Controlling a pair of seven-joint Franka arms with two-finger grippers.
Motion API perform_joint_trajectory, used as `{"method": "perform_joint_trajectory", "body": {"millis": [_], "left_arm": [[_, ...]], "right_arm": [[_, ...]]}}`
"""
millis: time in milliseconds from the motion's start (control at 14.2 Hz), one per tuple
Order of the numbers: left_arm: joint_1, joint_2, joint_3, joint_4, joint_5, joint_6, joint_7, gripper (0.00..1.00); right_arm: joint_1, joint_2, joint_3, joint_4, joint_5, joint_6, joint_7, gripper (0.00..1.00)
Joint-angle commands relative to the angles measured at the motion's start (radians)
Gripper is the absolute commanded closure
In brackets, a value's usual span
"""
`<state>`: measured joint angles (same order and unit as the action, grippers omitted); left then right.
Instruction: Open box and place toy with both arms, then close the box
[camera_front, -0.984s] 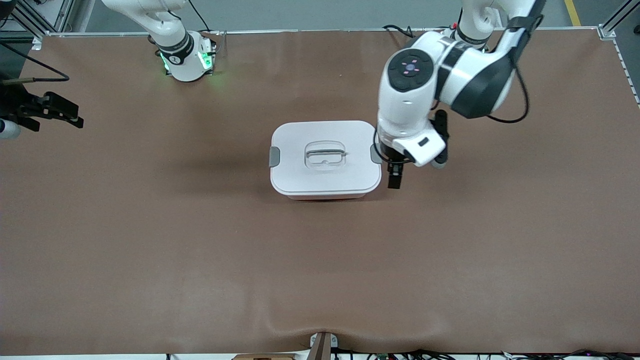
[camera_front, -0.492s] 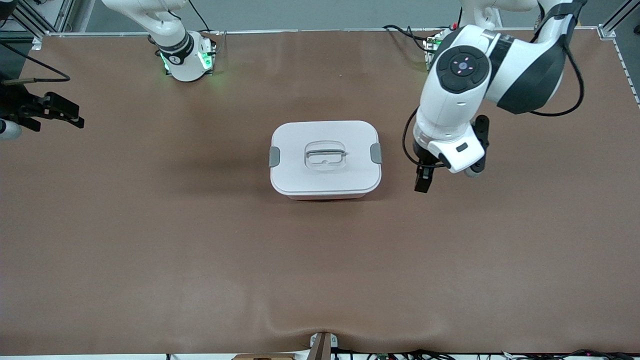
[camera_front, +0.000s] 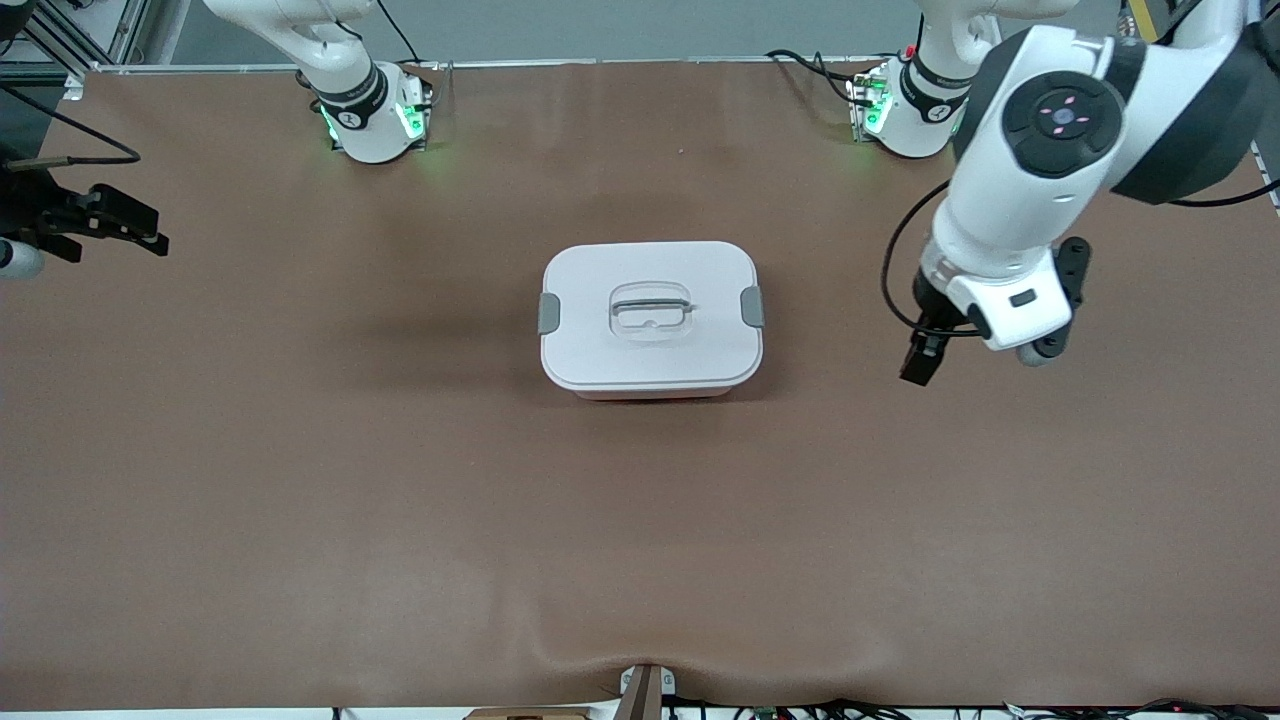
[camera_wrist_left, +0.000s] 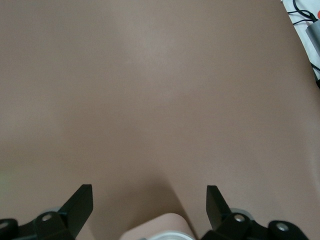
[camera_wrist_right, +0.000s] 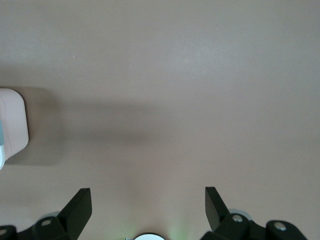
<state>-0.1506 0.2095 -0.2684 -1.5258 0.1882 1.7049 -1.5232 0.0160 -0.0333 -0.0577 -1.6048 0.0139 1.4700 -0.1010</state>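
I log the right gripper (camera_front: 125, 228) waiting over the right arm's table end, jaws spread wide and empty in its wrist view; the box (camera_front: 651, 318), mid-table, is a rounded plastic tub, smooth white lid shut, grey clips (camera_front: 549, 313) down, contents hidden. The left gripper (camera_front: 918, 362) hangs over bare brown mat (camera_front: 640, 540) toward the left arm's end, jaws open, empty.

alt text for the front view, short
A closed box, white lid on and both grey clips at its ends, sits mid-table. The left gripper hangs over bare table toward the left arm's end; the right gripper waits, open, at the right arm's end.
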Motion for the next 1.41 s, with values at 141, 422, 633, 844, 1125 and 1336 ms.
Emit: {"method": "perform_joint_trajectory", "body": {"millis": [141,422,633,844,1125,1336], "left_arm": [[0.092,-0.022,-0.005,-0.005,-0.018,-0.019,0.214,0.0],[0.179,-0.03,-0.005,0.03,-0.021,-0.021,0.424,0.0],[0.238,-0.03,-0.003,0.032,-0.033,-0.021,0.558,0.0],[0.258,-0.068,0.017,0.027,-0.061,-0.04,0.701,0.0],[0.12,-0.145,0.239,0.029,-0.233,-0.114,0.868,0.0],[0.117,-0.185,0.291,0.029,-0.266,-0.131,1.035,0.0]], "right_arm": [[-0.011,-0.01,0.003,-0.014,0.0,-0.036,0.007,0.0],[-0.01,-0.01,0.004,-0.014,0.0,-0.036,0.007,0.0],[-0.011,-0.01,0.004,-0.014,0.0,-0.036,0.007,0.0],[-0.011,-0.008,0.004,-0.014,0.0,-0.034,0.007,0.0],[-0.01,-0.008,0.004,-0.014,0.0,-0.03,0.007,0.0],[-0.011,-0.008,0.003,-0.014,0.0,-0.031,0.006,0.0]]}}
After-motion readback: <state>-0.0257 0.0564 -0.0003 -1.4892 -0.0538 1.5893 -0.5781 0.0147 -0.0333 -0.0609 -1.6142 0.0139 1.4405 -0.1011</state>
